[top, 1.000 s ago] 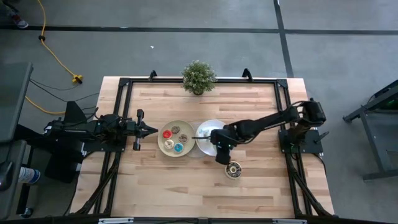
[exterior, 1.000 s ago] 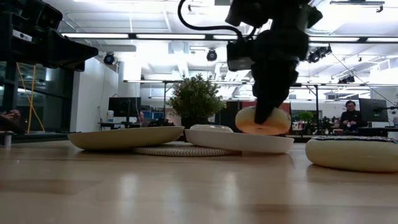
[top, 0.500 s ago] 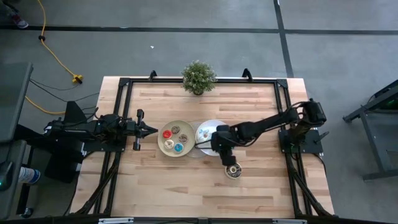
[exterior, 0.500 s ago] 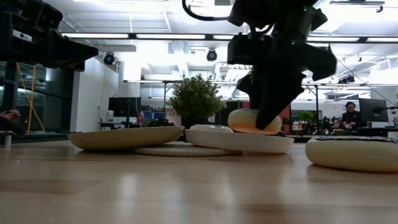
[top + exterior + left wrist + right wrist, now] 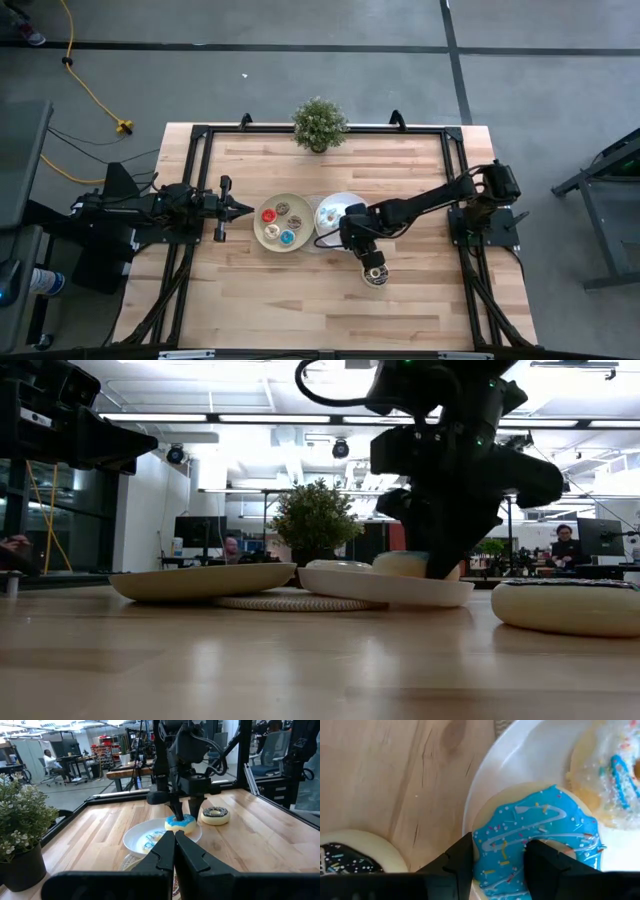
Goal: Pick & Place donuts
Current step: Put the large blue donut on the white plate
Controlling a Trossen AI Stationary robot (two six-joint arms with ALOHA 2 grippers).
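- The blue donut (image 5: 535,840) is cut off by the right wrist picture's edge.
- The dark donut (image 5: 345,860) is half cropped there.
- Donuts on the beige plate (image 5: 262,232) are too small for detail from above.

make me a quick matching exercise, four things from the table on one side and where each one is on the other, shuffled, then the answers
Things:
1. blue-iced donut
2. dark-iced donut
3. white sprinkled donut
4. potted plant

Places:
A. on bare wood, off any plate
B. at the table's far edge
C. on the white plate, between the right gripper fingers
D. on the white plate, with no fingers around it

Pairs: 1-C, 2-A, 3-D, 4-B
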